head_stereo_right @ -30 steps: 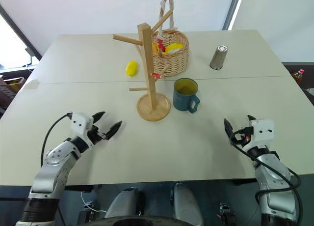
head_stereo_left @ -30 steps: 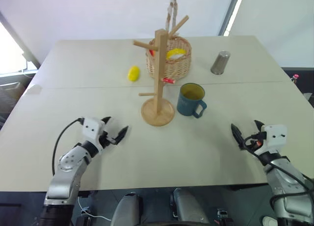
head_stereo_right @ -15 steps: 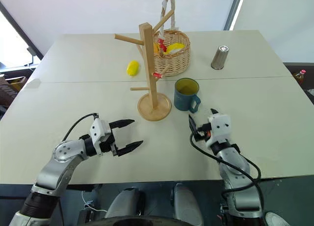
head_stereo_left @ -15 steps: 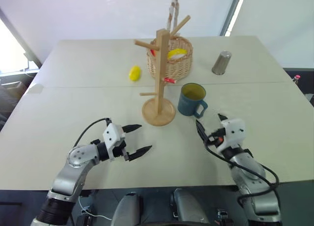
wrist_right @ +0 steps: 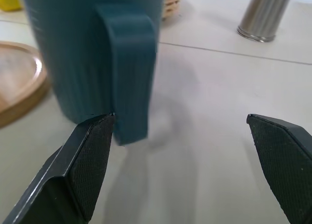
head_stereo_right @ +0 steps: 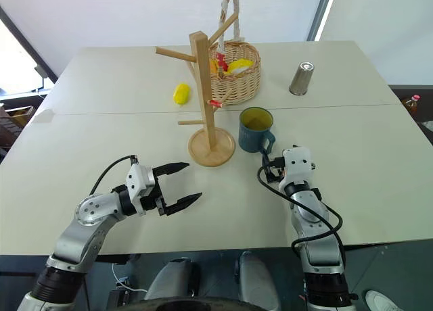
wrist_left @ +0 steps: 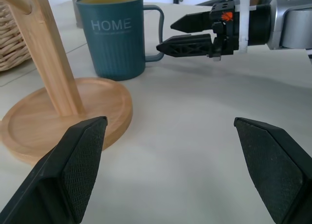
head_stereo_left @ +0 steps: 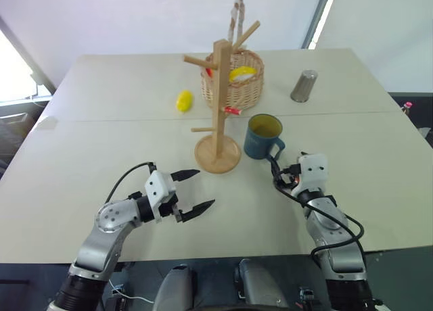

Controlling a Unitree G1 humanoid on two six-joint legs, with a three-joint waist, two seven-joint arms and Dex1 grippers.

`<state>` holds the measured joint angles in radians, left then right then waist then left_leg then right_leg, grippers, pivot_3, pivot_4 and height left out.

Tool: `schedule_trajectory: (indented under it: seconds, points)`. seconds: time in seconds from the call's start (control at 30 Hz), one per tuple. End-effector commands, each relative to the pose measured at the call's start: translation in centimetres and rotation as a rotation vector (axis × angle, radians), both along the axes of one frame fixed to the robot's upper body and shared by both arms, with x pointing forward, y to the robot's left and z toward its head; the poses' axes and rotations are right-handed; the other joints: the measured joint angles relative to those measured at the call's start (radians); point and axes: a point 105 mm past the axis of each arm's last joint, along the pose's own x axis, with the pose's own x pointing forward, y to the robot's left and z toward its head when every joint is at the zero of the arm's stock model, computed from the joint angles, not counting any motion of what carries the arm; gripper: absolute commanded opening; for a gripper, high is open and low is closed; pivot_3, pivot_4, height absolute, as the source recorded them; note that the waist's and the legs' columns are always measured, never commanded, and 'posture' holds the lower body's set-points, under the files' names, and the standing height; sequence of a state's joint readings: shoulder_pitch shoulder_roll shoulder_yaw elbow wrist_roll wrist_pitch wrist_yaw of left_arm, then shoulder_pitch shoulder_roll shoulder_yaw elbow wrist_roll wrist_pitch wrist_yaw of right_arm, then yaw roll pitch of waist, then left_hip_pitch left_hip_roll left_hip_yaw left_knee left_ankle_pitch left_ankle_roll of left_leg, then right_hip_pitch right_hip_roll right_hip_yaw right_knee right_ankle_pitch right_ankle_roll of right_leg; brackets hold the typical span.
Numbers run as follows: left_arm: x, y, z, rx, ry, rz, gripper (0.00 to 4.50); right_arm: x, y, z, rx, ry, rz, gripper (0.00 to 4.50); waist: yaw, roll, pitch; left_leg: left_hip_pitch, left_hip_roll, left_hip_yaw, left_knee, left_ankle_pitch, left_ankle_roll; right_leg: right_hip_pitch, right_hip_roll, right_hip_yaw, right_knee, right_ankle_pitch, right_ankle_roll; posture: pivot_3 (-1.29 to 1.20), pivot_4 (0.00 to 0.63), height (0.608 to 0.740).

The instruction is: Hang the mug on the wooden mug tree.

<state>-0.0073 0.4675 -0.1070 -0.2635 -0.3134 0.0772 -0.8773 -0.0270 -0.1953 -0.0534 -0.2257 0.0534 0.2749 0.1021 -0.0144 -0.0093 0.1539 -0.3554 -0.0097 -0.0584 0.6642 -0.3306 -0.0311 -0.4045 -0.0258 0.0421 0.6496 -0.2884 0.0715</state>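
The dark teal mug (head_stereo_left: pixel 262 136) with a yellow-green inside stands upright on the table, just right of the wooden mug tree (head_stereo_left: pixel 218 108). Its handle (wrist_right: pixel 129 73) points toward my right gripper (head_stereo_left: pixel 276 174). That gripper is open and level just short of the mug. In the right wrist view the handle stands in front of the gap, close to one fingertip (wrist_right: pixel 97 136), and nothing is gripped. My left gripper (head_stereo_left: pixel 203 188) is open and empty, low over the table in front of the tree's round base (wrist_left: pixel 58 117). It points toward the mug (wrist_left: pixel 117 36).
A woven basket (head_stereo_left: pixel 233 81) with yellow and red items sits right behind the tree. A yellow item (head_stereo_left: pixel 184 101) lies left of it. A silver tumbler (head_stereo_left: pixel 304 86) stands at the back right. The table's front edge (head_stereo_left: pixel 216 257) runs near both forearms.
My right gripper has moved left and forward from the table's right side up to the mug's handle. My left gripper has swung right and turned toward the tree's base.
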Motion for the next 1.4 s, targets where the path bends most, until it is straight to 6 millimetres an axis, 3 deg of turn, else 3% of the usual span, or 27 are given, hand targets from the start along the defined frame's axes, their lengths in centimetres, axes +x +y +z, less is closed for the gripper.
schedule_trajectory:
  seconds: [0.03, 0.2, 0.6, 0.7, 0.93, 1.13, 1.4]
  points:
    - [-0.1, -0.5, 1.5, -0.007, -0.068, -0.014, 4.50, 0.6, -0.3, 1.4, 0.001, -0.063, -0.019, 4.45, 0.000, 0.000, 0.000, 0.000, 0.000, 0.000, 0.000, 0.000, 0.000, 0.000, 0.000, 0.000, 0.000, 0.000, 0.000, 0.00, 0.150, 0.740]
    - [0.4, -0.8, 2.8, -0.012, -0.098, -0.016, 4.50, 1.6, -0.4, 1.4, 0.003, -0.063, -0.041, 4.45, 0.000, 0.000, 0.000, 0.000, 0.000, 0.000, 0.000, 0.000, 0.000, 0.000, 0.000, 0.000, 0.000, 0.000, 0.000, 0.00, 0.150, 0.740]
    - [0.6, -1.2, 3.3, -0.003, -0.109, -0.024, 4.50, 2.7, -0.8, 1.0, 0.034, -0.046, -0.090, 4.45, -0.002, 0.000, 0.000, 0.000, 0.000, 0.000, 0.000, 0.000, 0.000, 0.000, 0.000, 0.000, 0.000, 0.000, 0.000, 0.00, 0.150, 0.740]
    - [0.7, -1.2, 3.4, -0.001, -0.111, -0.023, 4.50, 2.9, -0.6, 1.0, 0.049, -0.049, -0.073, 3.62, -0.002, 0.000, 0.000, 0.000, 0.000, 0.000, 0.000, 0.000, 0.000, 0.000, 0.000, 0.000, 0.000, 0.000, 0.000, 0.00, 0.150, 0.740]
    - [0.8, -1.2, 3.5, 0.003, -0.114, -0.015, 4.50, 2.9, 0.2, 1.5, 0.113, -0.070, -0.015, 0.11, -0.002, 0.000, 0.000, 0.000, 0.000, 0.000, 0.000, 0.000, 0.000, 0.000, 0.000, 0.000, 0.000, 0.000, 0.000, 0.00, 0.150, 0.740]
    - [0.9, -0.8, 3.5, 0.009, -0.118, 0.005, 4.50, 2.4, 0.4, 3.1, 0.076, -0.128, 0.042, 0.04, -0.002, 0.000, 0.000, 0.000, 0.000, 0.000, 0.000, 0.000, 0.000, 0.000, 0.000, 0.000, 0.000, 0.000, 0.000, 0.00, 0.150, 0.740]
    - [1.8, 0.2, 4.1, 0.008, -0.146, 0.054, 4.50, -1.8, 2.7, 6.6, -0.443, -0.259, 0.437, 0.04, -0.002, 0.001, 0.001, 0.000, -0.001, 0.000, 0.000, 0.000, 0.000, 0.000, 0.000, 0.000, 0.000, 0.000, 0.000, 0.00, 0.150, 0.740]
